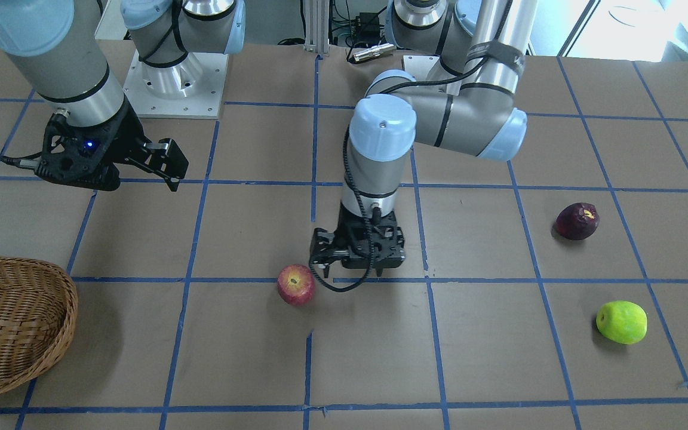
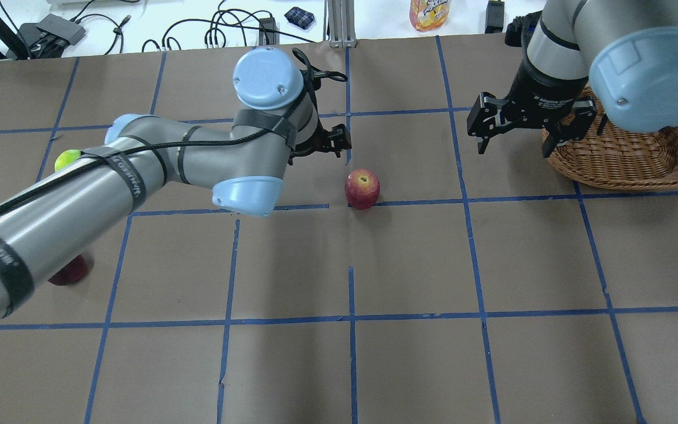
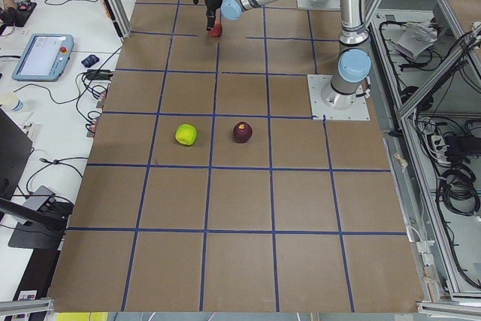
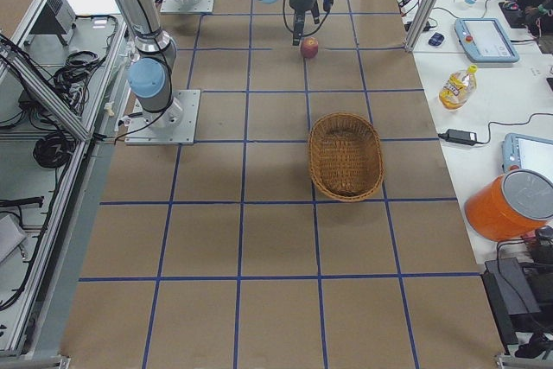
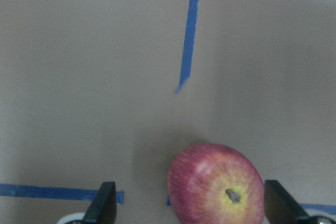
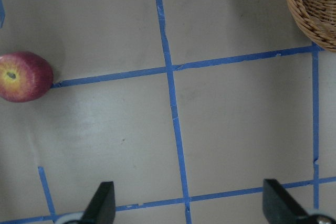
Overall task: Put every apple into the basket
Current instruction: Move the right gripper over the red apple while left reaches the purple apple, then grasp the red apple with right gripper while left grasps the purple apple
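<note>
The red apple (image 1: 295,285) lies on the brown table near its middle, also seen in the overhead view (image 2: 362,188). My left gripper (image 1: 350,257) is open and hovers just beside and above it. In the left wrist view the apple (image 5: 216,184) shows between the open fingers (image 5: 105,205), nearer the right one. The maroon apple (image 1: 577,221) and the green apple (image 1: 621,322) lie on my left side, apart from both grippers. My right gripper (image 2: 512,126) is open and empty beside the wicker basket (image 2: 627,159). The basket holds no apple.
Blue tape lines (image 2: 351,318) grid the table. My left arm's forearm (image 2: 139,176) partly hides the green apple (image 2: 67,159) and the maroon apple (image 2: 71,272) in the overhead view. A juice bottle (image 2: 430,12) and cables lie beyond the far edge.
</note>
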`<action>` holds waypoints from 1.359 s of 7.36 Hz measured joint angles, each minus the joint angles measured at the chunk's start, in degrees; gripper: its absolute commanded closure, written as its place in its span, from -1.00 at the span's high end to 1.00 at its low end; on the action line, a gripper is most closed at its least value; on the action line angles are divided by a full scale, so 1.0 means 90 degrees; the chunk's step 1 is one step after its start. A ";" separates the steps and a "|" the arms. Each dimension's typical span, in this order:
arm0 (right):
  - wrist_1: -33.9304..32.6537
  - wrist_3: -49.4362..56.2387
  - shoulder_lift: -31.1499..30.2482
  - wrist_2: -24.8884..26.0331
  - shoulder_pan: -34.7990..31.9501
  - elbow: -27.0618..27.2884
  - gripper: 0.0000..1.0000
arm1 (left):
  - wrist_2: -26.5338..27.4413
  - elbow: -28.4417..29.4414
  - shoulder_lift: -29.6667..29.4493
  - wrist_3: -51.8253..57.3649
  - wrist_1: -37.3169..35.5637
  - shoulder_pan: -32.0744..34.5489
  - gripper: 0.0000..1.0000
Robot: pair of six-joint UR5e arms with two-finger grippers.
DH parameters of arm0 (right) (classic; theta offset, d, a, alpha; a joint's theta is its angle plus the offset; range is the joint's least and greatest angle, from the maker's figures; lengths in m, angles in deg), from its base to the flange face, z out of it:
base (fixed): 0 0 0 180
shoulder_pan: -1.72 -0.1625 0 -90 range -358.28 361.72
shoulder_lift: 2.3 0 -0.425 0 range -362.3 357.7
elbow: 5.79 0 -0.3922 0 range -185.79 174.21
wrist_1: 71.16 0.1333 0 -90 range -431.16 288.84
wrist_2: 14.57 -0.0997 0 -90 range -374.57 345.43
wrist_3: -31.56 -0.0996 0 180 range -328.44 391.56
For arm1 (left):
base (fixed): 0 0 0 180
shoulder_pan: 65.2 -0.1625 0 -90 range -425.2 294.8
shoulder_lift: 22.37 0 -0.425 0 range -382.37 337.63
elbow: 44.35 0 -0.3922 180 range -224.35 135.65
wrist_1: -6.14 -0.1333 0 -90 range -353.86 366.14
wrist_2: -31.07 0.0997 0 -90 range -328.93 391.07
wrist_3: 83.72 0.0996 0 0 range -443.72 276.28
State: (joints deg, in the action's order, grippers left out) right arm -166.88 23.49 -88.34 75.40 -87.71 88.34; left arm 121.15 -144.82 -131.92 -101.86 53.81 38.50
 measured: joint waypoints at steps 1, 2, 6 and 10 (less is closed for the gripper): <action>-0.0293 -0.0328 0.0192 -0.0161 -0.0095 -0.0006 1.00 | 0.0020 -0.0199 0.0393 0.0579 0.0782 -0.0598 1.00; -0.0763 -0.0761 0.0462 -0.0385 -0.0303 -0.0011 1.00 | 0.0038 -0.0446 0.0789 0.1325 0.1466 -0.1246 1.00; -0.2381 -0.2272 0.1711 -0.0581 -0.1367 -0.0023 1.00 | 0.0268 -0.1489 0.1854 0.5176 0.2425 -0.3838 1.00; -0.2833 -0.2506 0.2462 -0.0634 -0.1714 -0.0094 1.00 | -0.0172 -0.1745 0.1823 0.6989 0.2303 -0.5504 1.00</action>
State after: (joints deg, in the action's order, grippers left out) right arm -192.38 0.93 -66.18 69.69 -103.14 87.49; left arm 119.60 -160.52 -115.51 -38.96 74.54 -11.04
